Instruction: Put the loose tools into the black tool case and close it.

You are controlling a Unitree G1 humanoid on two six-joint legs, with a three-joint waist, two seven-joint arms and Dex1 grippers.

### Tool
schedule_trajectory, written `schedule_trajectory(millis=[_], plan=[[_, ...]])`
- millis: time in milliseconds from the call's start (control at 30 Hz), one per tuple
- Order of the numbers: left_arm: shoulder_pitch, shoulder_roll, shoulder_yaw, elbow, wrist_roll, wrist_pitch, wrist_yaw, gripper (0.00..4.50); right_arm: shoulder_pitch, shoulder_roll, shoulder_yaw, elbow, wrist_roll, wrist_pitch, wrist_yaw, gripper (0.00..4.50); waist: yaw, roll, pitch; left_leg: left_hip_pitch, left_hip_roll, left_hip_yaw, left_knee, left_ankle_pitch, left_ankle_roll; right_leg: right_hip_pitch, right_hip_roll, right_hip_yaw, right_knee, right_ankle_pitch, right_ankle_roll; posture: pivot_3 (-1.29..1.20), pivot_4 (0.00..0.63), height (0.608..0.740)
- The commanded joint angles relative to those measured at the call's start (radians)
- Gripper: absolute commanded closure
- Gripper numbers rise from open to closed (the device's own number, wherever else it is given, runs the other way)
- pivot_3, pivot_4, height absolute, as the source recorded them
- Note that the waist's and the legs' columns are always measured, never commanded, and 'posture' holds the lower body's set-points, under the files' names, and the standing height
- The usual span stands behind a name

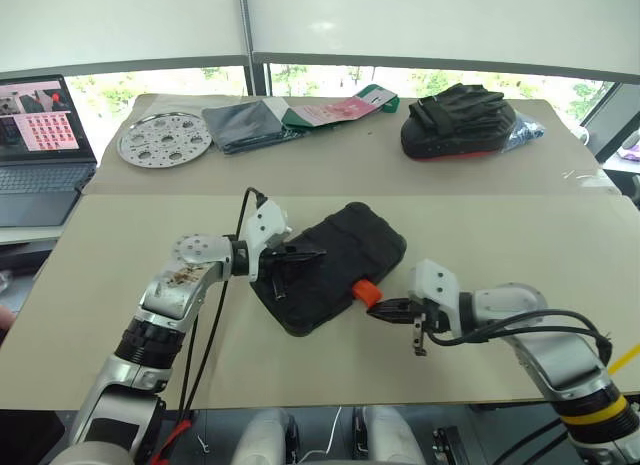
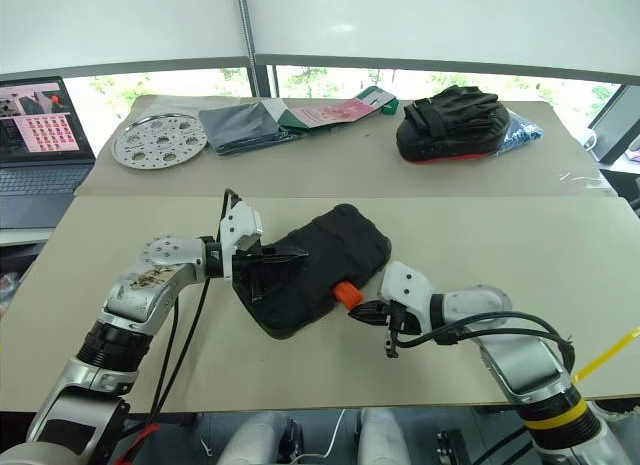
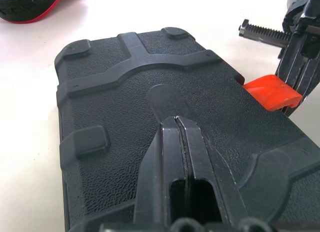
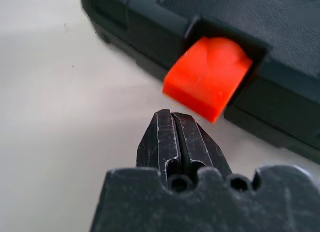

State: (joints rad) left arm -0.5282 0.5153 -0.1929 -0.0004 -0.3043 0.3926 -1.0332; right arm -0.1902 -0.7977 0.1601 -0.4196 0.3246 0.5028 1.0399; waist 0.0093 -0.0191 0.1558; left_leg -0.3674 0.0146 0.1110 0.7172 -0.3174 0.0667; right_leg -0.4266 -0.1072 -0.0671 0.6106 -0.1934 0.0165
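The black tool case (image 1: pixel 340 247) lies with its lid down in the middle of the near table, slanted, its orange latch (image 1: pixel 366 292) on the side facing me. My left gripper (image 1: pixel 308 255) is shut, and its fingertips (image 3: pixel 177 120) rest on the textured lid (image 3: pixel 125 92). My right gripper (image 1: pixel 380 311) is shut too. Its tips (image 4: pixel 174 115) sit just short of the latch (image 4: pixel 210 75), which sticks out from the case wall at an angle. The loose tools are out of view.
On the far table lie a black padded bag with a red edge (image 1: pixel 460 120), a grey cloth (image 1: pixel 245 123), a pink and green packet (image 1: pixel 340 110) and a perforated metal disc (image 1: pixel 165 140). A laptop (image 1: pixel 35 145) stands at the far left.
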Motion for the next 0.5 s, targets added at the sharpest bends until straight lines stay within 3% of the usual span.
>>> schedule_trajectory(millis=[33,167,500], plan=[[0.034,0.012,-0.019,0.015,0.022,0.020,-0.002,4.50,0.018,-0.031,-0.112,-0.094,0.138,0.046,0.046,4.46,-0.001,0.000,0.000,0.000,0.000,0.000,0.000,0.000,0.000,0.000,0.000,0.000,0.000,0.000,0.000,0.00,0.150,0.740],[0.037,0.010,-0.025,0.021,0.025,0.017,-0.005,4.50,0.006,-0.020,-0.133,-0.075,0.133,0.035,0.008,4.46,-0.001,0.000,0.000,0.001,0.000,0.000,0.000,0.000,0.000,0.001,0.000,0.000,0.000,0.000,0.000,0.00,0.150,0.740],[0.038,0.013,-0.027,0.020,0.025,0.020,-0.008,4.50,-0.028,0.023,-0.035,-0.010,0.040,-0.030,-0.022,4.46,-0.001,0.001,-0.001,0.002,0.000,0.000,0.000,0.000,0.001,0.001,0.000,0.000,0.000,0.000,0.000,0.00,0.150,0.740]])
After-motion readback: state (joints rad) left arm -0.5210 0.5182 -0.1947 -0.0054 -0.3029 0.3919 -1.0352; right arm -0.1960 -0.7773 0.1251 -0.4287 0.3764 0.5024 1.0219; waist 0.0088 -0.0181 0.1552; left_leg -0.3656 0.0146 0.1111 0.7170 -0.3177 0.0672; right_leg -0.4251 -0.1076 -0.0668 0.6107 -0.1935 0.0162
